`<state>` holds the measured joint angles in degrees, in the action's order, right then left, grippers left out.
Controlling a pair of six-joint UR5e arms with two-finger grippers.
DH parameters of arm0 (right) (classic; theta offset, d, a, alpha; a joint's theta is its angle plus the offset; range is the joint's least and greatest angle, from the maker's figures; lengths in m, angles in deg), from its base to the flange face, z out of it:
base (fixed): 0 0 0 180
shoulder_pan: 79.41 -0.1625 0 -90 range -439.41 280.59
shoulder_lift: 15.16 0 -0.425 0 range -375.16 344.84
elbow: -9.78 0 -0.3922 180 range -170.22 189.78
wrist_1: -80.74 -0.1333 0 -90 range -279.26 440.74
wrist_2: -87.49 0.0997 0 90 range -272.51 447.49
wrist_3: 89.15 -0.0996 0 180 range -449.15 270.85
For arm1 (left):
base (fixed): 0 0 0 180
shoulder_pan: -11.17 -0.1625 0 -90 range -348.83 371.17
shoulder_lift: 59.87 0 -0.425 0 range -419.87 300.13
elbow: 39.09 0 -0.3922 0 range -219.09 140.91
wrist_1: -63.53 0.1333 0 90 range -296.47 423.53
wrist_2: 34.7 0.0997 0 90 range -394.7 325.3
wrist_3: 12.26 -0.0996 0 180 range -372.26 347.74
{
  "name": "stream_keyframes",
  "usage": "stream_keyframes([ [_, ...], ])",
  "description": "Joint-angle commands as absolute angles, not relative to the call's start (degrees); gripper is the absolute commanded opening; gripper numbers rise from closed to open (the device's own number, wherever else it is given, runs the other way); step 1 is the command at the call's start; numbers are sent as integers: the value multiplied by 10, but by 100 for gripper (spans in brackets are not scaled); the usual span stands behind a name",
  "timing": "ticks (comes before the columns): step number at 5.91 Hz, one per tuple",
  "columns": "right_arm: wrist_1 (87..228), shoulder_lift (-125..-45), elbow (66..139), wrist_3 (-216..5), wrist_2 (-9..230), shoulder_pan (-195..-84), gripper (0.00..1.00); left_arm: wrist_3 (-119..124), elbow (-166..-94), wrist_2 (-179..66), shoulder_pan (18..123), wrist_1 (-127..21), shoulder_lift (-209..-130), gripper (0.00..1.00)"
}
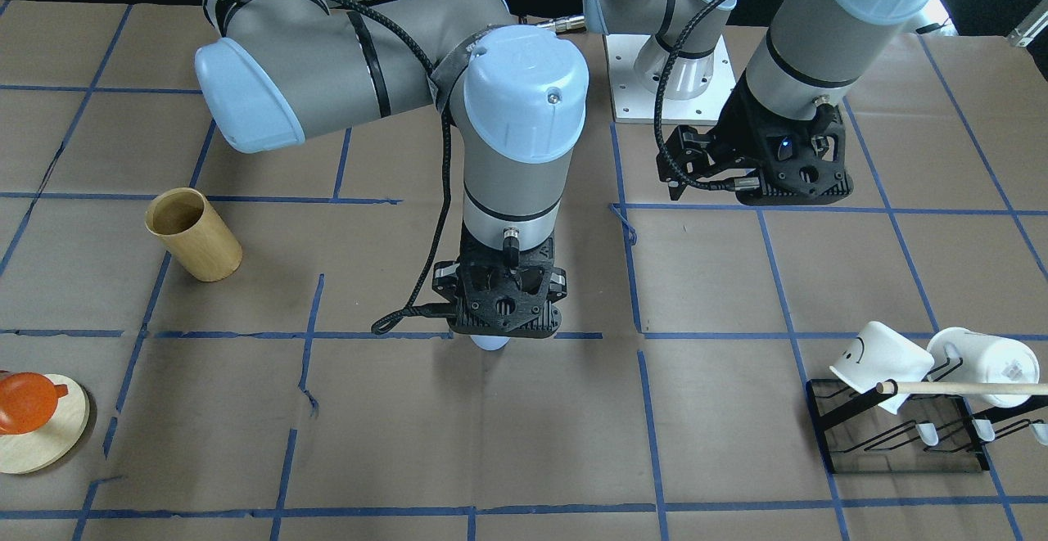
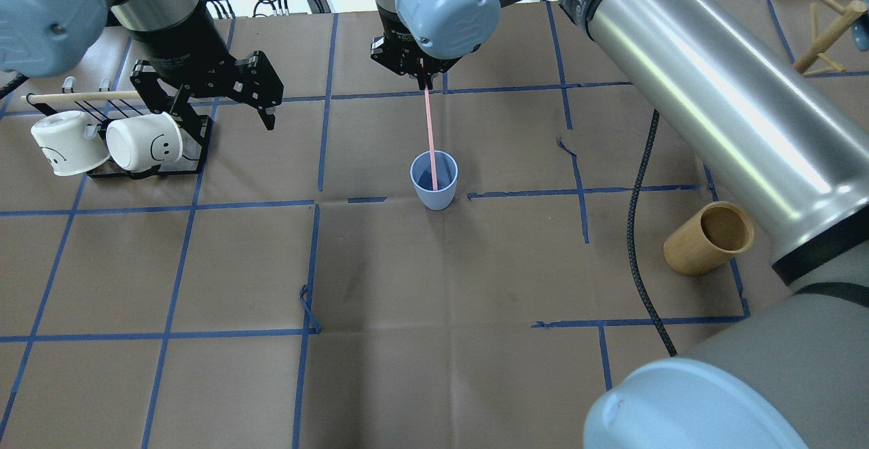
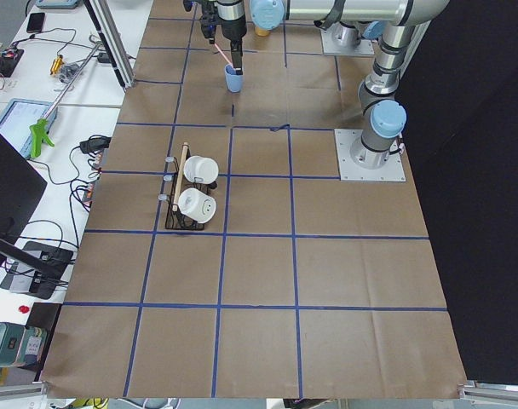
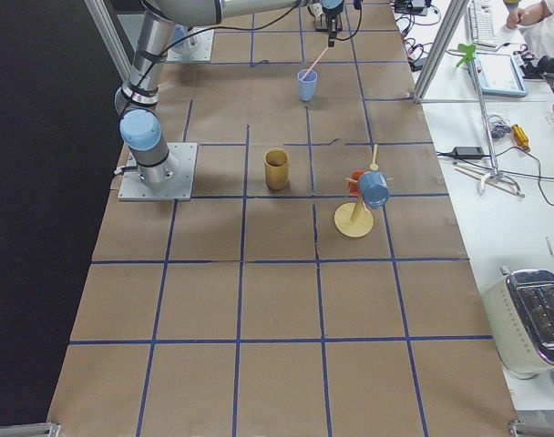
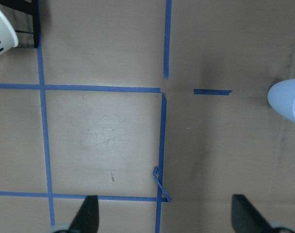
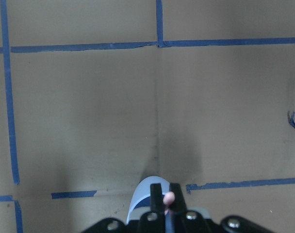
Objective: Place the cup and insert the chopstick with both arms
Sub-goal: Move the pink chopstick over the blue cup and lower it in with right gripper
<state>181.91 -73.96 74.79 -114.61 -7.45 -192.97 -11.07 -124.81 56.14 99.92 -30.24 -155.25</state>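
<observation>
Upright blue cup [image 2: 440, 198], pink chopstick [image 2: 430, 126] (tilted) inside

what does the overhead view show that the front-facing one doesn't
Only the overhead: the pink chopstick, gripped by the right gripper, slanting down into the open blue cup. Only the front-facing: an orange object on a round wooden base; there the right arm hides the chopstick and nearly all of the cup. Both: the bamboo cup, the white mugs on the black rack, and the left gripper.
</observation>
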Motion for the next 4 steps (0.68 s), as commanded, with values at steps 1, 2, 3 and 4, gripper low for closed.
stream_keyframes([
  [1, 1841, -740, 774, -1143, -74, -1930, 68, -104, -1262, 560, 997, -263, -1554, 95],
  [2, 1840, -741, 771, -1149, -69, -1927, 100, -103, -1263, 560, 997, -253, -1557, 95],
  [3, 1831, -763, 763, -1146, -68, -1916, 100, -102, -1264, 564, 998, -252, -1552, 97],
  [4, 1777, -805, 755, -1140, -70, -1900, 100, -102, -1264, 564, 998, -252, -1551, 98],
])
